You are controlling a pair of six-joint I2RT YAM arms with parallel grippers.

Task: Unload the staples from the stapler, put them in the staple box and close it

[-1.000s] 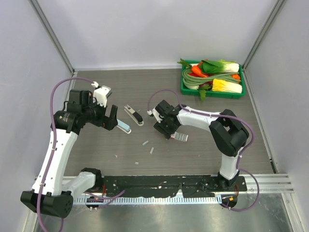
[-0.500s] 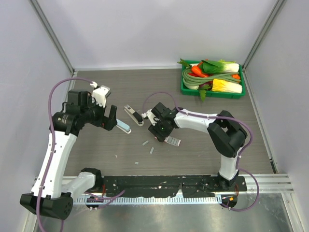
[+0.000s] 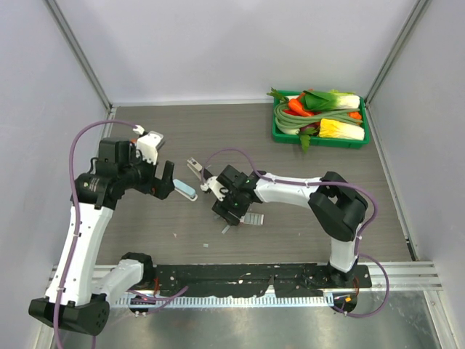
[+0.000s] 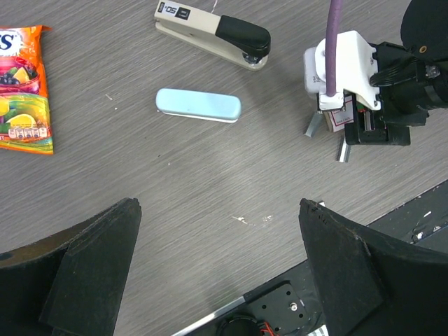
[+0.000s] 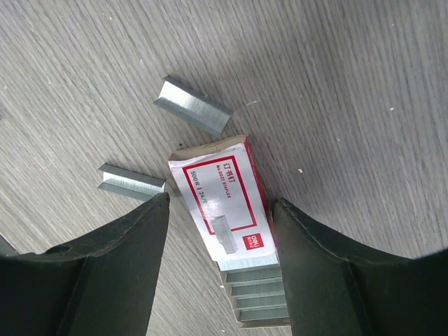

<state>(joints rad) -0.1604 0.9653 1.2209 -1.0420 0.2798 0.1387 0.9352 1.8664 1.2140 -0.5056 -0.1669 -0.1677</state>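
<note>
**Top external view.** You see the stapler (image 3: pixel 187 191) lying pale-blue side up on the worktop (image 3: pixel 240 131), left of centre. It is just beside the left jaws, which gape wide and hold nothing. A beige-and-black stapler (image 3: pixel 197 169) lies just beyond it, towards the far edge. The right jaws sit low at mid-worktop over a staple box (image 3: pixel 251 218). The staples (image 3: pixel 226 228) lie on the near-edge side of them. A green tray (image 3: pixel 341 143) of vegetables fills the far right corner.

**Left wrist view.** The stapler (image 4: pixel 198 105) lies flat, touching nothing, and shows no writing. The beige-and-black stapler (image 4: pixel 210 33) carries a small black label reading "50". An orange snack packet (image 4: pixel 24 91) is cut off by the frame, so its name cannot be read. The left fingers (image 4: pixel 91 273) are spread far apart.

**Right wrist view.** The staple box (image 5: pixel 217 199) has a red-framed white label with Chinese characters, "500" and "24/6". Staple strips (image 5: pixel 255 301) show at its open end. Two loose strips (image 5: pixel 192 105) lie on the wood beside it. The right fingers (image 5: pixel 105 273) flank the box closely; you cannot tell whether they press on it.
</note>
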